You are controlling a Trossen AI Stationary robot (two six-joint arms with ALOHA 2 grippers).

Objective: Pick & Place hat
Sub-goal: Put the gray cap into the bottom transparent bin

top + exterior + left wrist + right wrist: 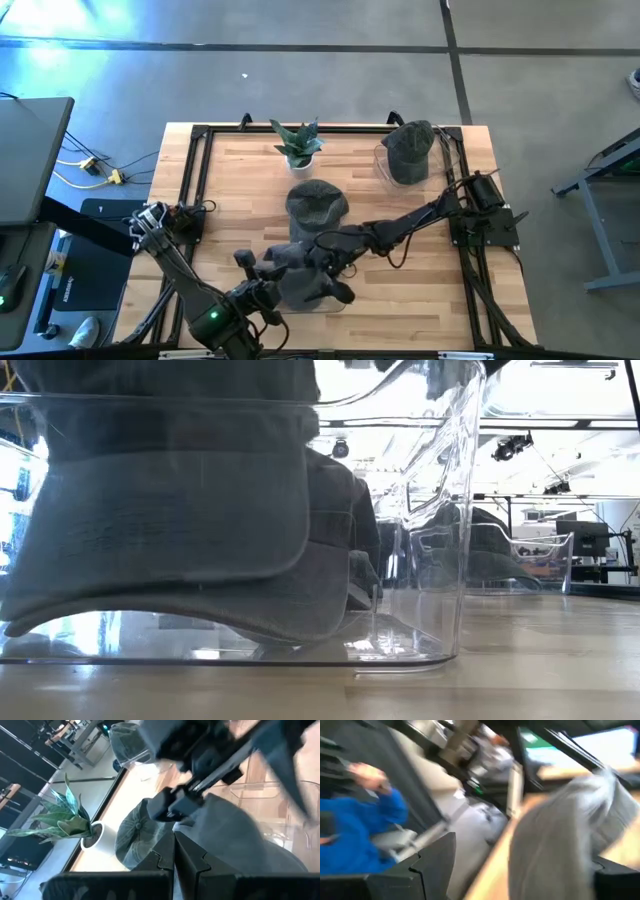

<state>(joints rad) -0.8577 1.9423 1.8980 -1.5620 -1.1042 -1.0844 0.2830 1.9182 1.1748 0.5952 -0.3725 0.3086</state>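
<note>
Clear bin [440, 560] sits hard against low cam, w/ grey hat [180, 540] inside it, brim down toward bin floor. From above: same hat [300, 275] lies at front-centre of tabletop [420, 220], in the clear bin, partly hidden by both arms.

Right pincer [340, 290] reaches in from right side, over the hat; fingers spread wide, grey cloth showing between them in right wrist view [550, 835]. Can't tell if cloth is touching the fingers.

Left pincer [250, 265] at front-left, just beside the hat; fingers pressed together, nothing between them, per left wrist view [175, 855].

2nd grey hat [317, 203] flat on tabletop mid-centre, just behind the bin. 3rd hat [408, 150] in another clear container [383, 165] at back-right. Small potted plant [298, 143], white pot, back-centre.

Right wrist view: person in blue sleeve [355, 835] beyond tabletop, blurred.
</note>
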